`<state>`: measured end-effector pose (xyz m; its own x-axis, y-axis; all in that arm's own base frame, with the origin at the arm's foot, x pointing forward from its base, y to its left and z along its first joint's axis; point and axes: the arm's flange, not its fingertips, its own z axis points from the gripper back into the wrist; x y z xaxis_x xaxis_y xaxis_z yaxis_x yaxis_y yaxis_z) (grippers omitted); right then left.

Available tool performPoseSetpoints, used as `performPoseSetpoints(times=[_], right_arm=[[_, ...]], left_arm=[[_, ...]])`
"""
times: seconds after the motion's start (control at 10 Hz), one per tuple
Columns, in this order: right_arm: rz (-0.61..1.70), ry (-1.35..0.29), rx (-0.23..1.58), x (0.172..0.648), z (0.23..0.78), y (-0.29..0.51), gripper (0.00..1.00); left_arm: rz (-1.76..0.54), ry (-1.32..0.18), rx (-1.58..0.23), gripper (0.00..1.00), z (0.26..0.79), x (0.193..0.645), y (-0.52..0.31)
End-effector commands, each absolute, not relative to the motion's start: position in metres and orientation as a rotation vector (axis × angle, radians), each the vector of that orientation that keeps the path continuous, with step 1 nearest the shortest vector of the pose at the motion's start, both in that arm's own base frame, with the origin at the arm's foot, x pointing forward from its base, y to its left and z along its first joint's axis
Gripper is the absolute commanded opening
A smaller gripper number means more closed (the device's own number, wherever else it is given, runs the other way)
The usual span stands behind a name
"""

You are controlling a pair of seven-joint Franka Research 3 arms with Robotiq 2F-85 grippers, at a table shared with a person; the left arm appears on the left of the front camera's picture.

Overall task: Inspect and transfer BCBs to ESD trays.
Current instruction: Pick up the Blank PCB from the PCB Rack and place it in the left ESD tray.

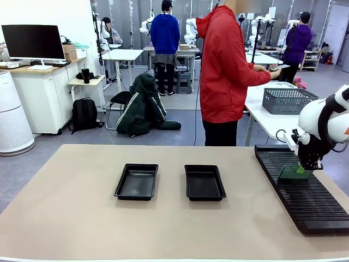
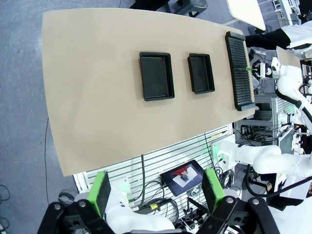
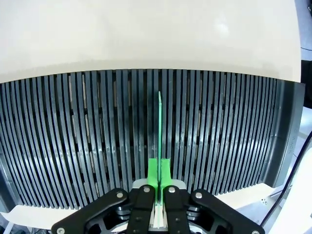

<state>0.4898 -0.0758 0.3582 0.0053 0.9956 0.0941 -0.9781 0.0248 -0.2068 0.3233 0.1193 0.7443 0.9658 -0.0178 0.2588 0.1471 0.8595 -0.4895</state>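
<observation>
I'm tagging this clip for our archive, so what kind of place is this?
Probably a robotics or electronics lab: a worktable with two black ESD trays and a long slotted rack, the right gripper holding a green circuit board, and a desk with a monitor behind.

left tray [image 1: 136, 182] beside right tray [image 1: 204, 182], rack [image 1: 305, 196] farther right

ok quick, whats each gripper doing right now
left gripper: open, holding nothing
right gripper: shut on a BCB, held on edge at the slotted rack
</observation>
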Motion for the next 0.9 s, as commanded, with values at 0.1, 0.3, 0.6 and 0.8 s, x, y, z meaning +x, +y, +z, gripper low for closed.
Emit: performPoseSetpoints(times=[0.1, 0.3, 0.6, 0.8], right_arm=[[1.546, -0.181, -0.077, 0.493, 0.389, -0.08, 0.03], [1.563, -0.153, -0.057, 0.496, 0.417, -0.078, 0.03], [1.535, -0.101, 0.022, 0.492, 0.491, -0.073, 0.03], [1.519, -0.11, 0.089, 0.486, 0.545, -0.074, 0.03]], left_arm=[[-0.087, -0.252, -0.539, 1.0, 0.744, 0.323, 0.119], [-0.087, -0.252, -0.539, 1.0, 0.744, 0.323, 0.119], [-0.087, -0.252, -0.539, 1.0, 0.744, 0.323, 0.119], [-0.087, -0.252, -0.539, 1.0, 0.744, 0.323, 0.119]])
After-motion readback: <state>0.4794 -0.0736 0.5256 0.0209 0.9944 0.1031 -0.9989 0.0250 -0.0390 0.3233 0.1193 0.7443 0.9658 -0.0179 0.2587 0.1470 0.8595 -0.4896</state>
